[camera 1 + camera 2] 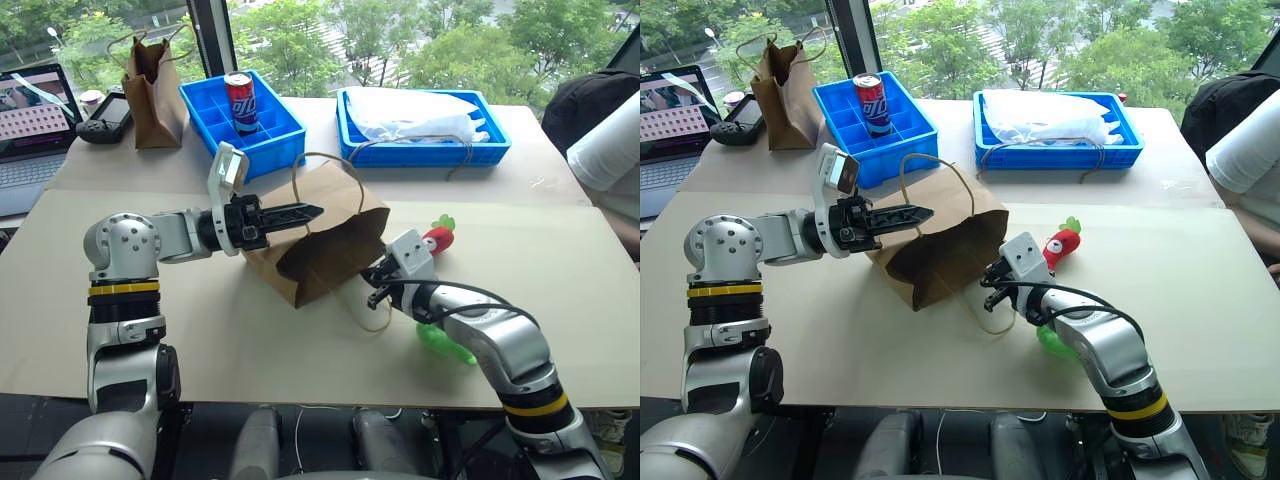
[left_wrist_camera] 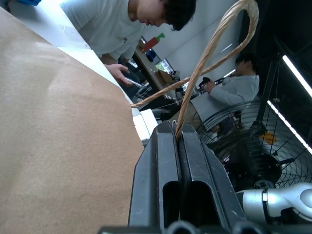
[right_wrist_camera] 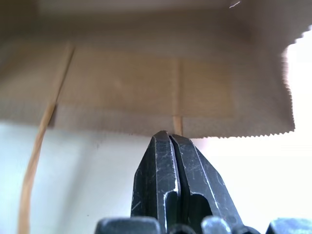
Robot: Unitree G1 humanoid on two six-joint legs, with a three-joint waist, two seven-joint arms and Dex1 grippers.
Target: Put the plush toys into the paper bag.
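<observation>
Paper bag (image 1: 320, 240) lying mouth-forward at mid-tabletop, left hand pinching one of its twisted loop handles; plush toys not yet bagged.

Left hand (image 1: 305, 212): fingers closed on the upper handle (image 2: 214, 53), holding that lip up. Right hand (image 1: 992, 280): fingers closed but empty, by the lower handle (image 1: 990, 318) at the bag's near lip. Red plush with green leafy top (image 1: 438, 236): on the tabletop just right of the bag, behind the right hand. Green plush (image 1: 445, 343): toward the near edge, partly under the right forearm. Handling, as judged: get the two lips pulled well apart so the mouth stays wide, then free one hand for a toy without letting the bag collapse. Writing: red drink can (image 1: 241, 102) in the blue compartment tray (image 1: 215, 115) carries white lettering, not legible.
</observation>
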